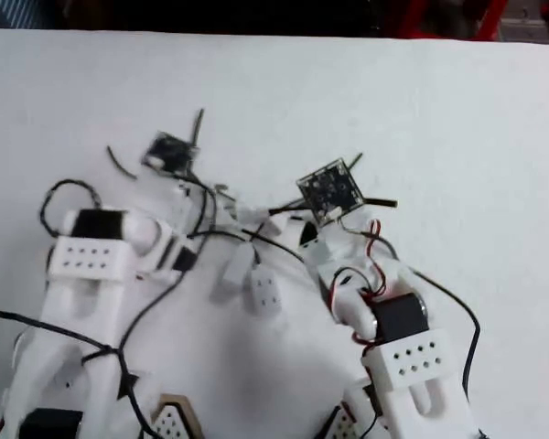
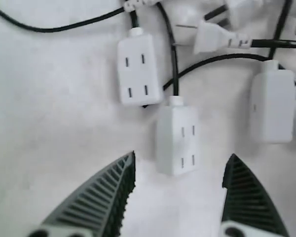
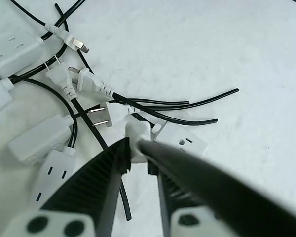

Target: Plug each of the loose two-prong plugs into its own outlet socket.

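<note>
Gripping item: right gripper [image 3: 138, 150], fingers clamped on the body of a white two-prong plug [image 3: 135, 134]. Both prongs are hidden from view, low over the table and not in any socket.

Adjacent to the held item: one outlet block [image 3: 183, 141], slots facing up, just beside the clamped fingers. Black cords [image 3: 187, 111] run out from under it across the table.

Loose plugs [image 3: 90, 83]: four, lying on their sides near the held plug, prongs bare, cords crossing one another.

Further outlet blocks [image 3: 39, 139]: a cluster beyond the held plug, some with slots up, some on their sides. No plug is seated in any slot that can be seen.

Left gripper [image 2: 181, 157]: fingers spread wide, holding nothing, hanging over a second outlet block [image 2: 177, 138] whose slots face up. A third outlet block [image 2: 138, 71] lies just beside it, slots up. A fourth block [image 2: 271, 106] sits near, turned on its side. One unplugged plug [image 2: 212, 37] lies beyond these, prongs bare.

Surface: white table [image 1: 457, 110]. The tangle of cords, plugs and blocks sits between the two arms, with one block [image 1: 263, 291] nearest the front edge.
</note>
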Action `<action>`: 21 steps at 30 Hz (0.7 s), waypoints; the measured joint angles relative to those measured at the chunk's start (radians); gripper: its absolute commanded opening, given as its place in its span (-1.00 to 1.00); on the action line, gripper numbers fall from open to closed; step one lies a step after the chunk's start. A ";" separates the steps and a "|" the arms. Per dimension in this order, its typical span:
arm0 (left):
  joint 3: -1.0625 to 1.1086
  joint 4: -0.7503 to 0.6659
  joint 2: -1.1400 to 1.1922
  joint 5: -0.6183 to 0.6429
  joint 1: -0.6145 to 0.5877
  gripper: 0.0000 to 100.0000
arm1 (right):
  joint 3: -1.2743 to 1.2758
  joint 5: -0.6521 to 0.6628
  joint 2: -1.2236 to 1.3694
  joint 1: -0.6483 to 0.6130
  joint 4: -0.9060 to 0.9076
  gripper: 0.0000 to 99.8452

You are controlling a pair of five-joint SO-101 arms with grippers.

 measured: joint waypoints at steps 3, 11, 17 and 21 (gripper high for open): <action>0.063 -0.049 0.012 0.000 0.044 -0.44 | 0.000 0.000 0.000 -0.015 0.000 -0.97; 0.138 -0.261 0.190 -0.002 0.020 -0.49 | 0.000 0.000 0.000 -0.015 0.000 -0.97; 0.110 -0.279 0.304 0.000 0.021 -0.71 | 0.000 0.000 0.000 -0.015 0.000 -0.97; 0.095 -0.281 0.327 0.002 0.021 -0.75 | 0.000 0.000 0.000 -0.014 0.000 -0.97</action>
